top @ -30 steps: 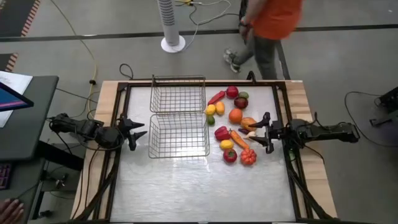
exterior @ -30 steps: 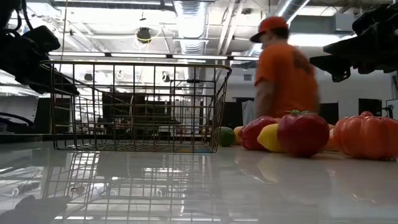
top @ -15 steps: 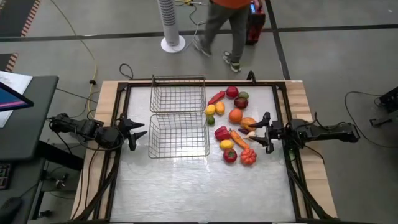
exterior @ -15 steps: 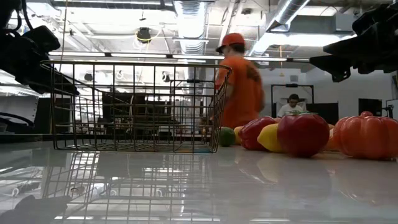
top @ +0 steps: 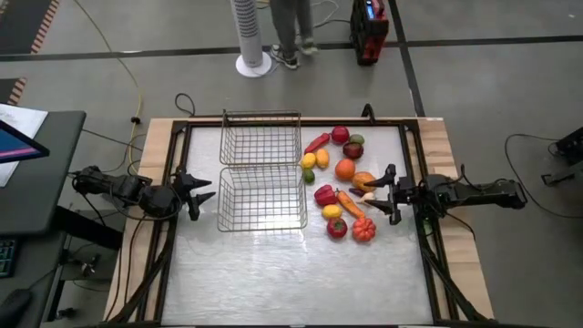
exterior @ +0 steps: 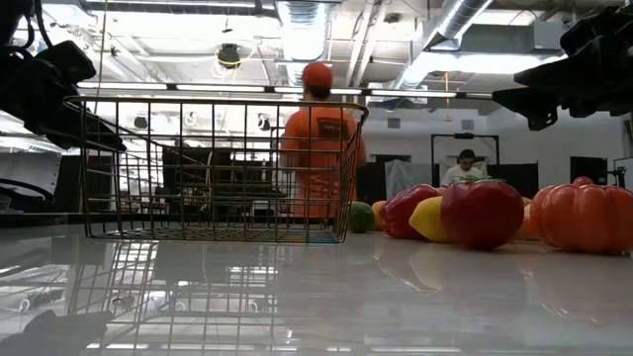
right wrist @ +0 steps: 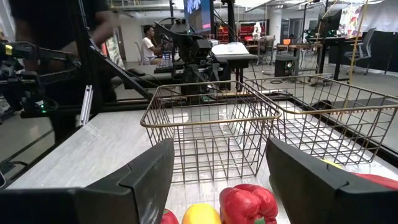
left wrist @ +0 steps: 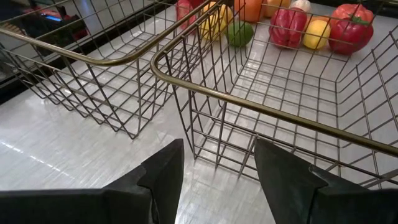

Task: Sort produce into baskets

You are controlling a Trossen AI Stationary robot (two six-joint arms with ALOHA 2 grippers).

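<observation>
Silver baskets (top: 262, 182) empty, produce (top: 341, 187) piled beside them.
Left gripper (top: 202, 195) and right gripper (top: 381, 193) hover spread apart, grasping nothing.

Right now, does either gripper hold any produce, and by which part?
Nothing is held. The left gripper is open beside the baskets; the right gripper is open by the produce, touching none.

You have two baskets (top: 261, 171) side by side at the table (top: 273, 273) centre, touching. The produce (top: 342, 187) lies clustered on the table just right of the baskets, outside them. A person (exterior: 318, 138) stands beyond the baskets, past the table's far edge.
</observation>
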